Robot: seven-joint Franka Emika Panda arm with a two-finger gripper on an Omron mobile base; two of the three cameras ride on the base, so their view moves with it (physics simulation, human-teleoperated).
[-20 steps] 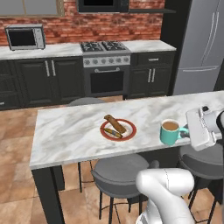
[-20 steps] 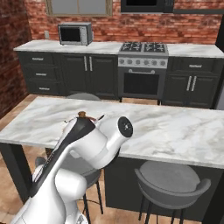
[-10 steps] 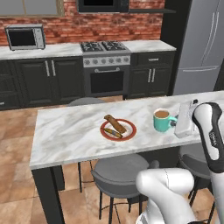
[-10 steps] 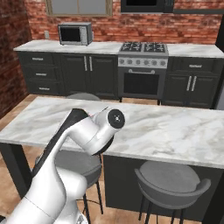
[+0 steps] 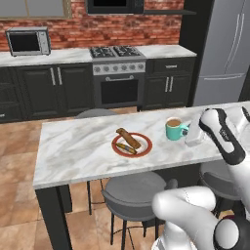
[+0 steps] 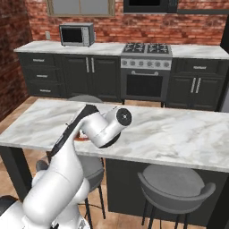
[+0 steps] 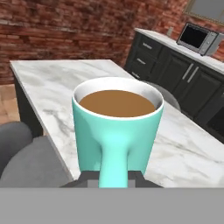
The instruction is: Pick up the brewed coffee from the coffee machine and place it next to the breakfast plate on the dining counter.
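1. We see the breakfast plate [image 5: 132, 145] centre frame on the dining counter [image 5: 73, 151], left base view.
2. Right of it, well apart, the brewed coffee [image 5: 173, 129] is held upright; whether it touches the counter cannot be told.
3. Gripper [image 5: 194, 139] grips its handle side, closed on the mug.

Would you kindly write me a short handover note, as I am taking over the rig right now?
Tool: at the mug's handle side, at the dining counter; it is shut on the handle.
Mug: upright, full of coffee, right of the plate with a gap between; whether it is on the counter or held above it, and how high, cannot be told.
Done: coffee brought from the machine to the counter.
Left: bring the mug nearer the plate, confirm it rests on the marble, release the handle, back the arm away.
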